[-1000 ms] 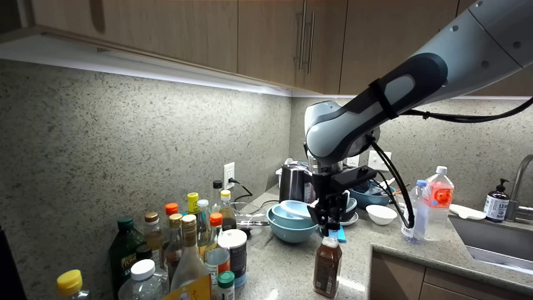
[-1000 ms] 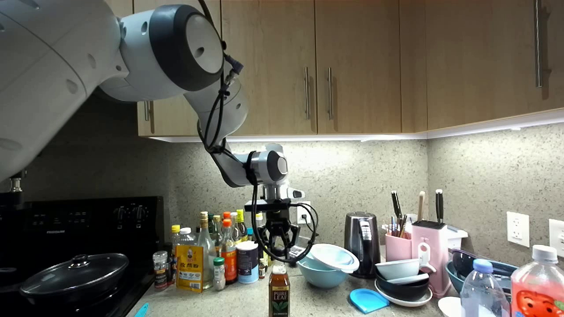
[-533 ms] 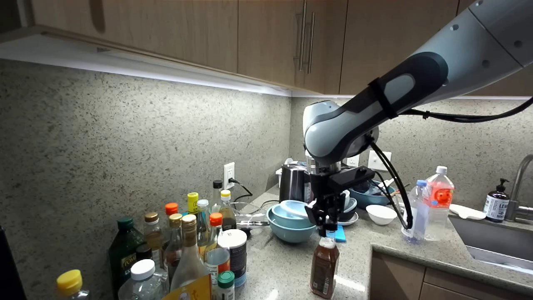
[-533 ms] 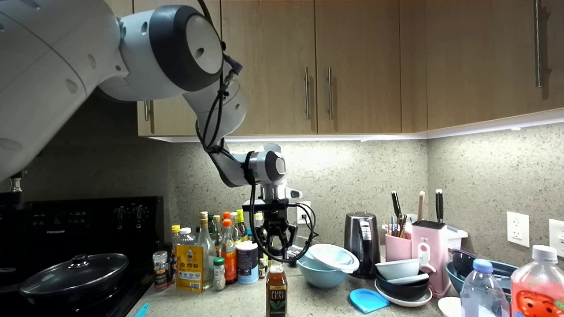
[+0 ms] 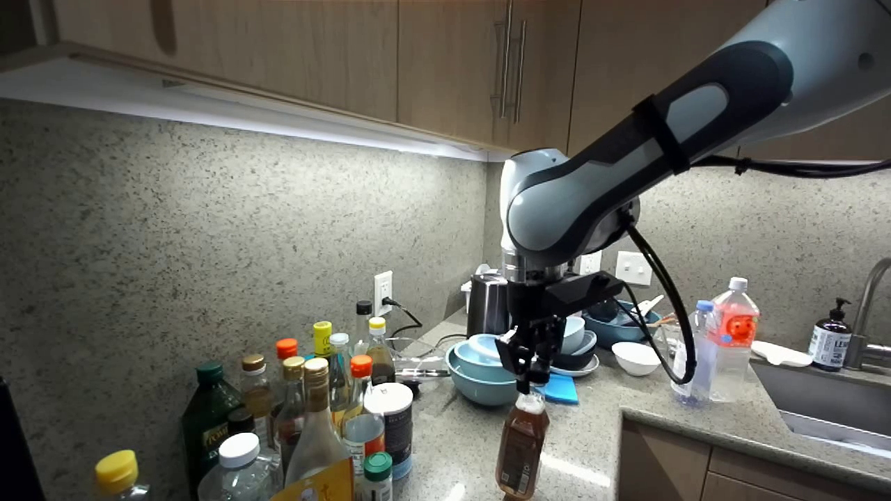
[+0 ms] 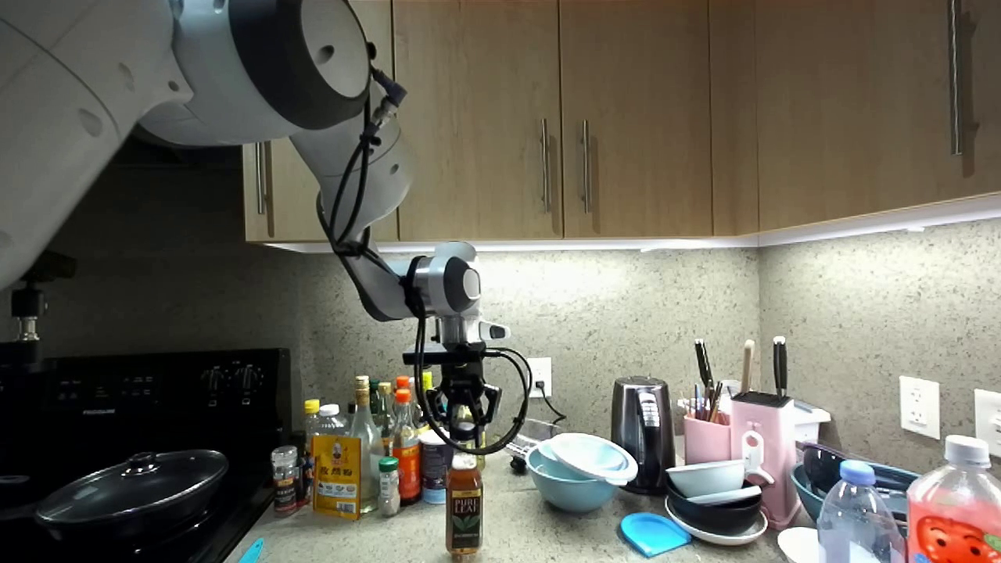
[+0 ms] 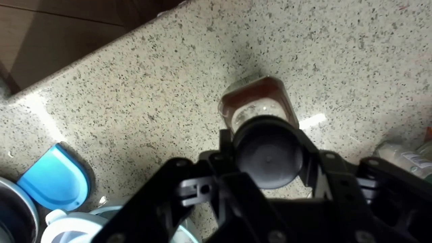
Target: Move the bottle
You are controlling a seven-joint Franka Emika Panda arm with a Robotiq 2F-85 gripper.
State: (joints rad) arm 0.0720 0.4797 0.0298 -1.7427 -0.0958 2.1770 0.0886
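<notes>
Bottle (image 6: 464, 512), brown, dark cap (image 7: 269, 158) uppermost. Extends down at six o'clock from the gripper (image 7: 265, 148) in both exterior views; held by jaws clamped on the cap, with fingers (image 7: 225, 141) at nine and three o'clock of it in the wrist view. Long axis: near upright; in an exterior view leans a little, foot (image 5: 516, 485) out between six and seven o'clock. Contact with counter (image 5: 445, 438): cannot tell. Step, as judged: carry, destination unnamed. Calls for squaring that lean ahead of any set-down; may swing, being held only by the cap.
</notes>
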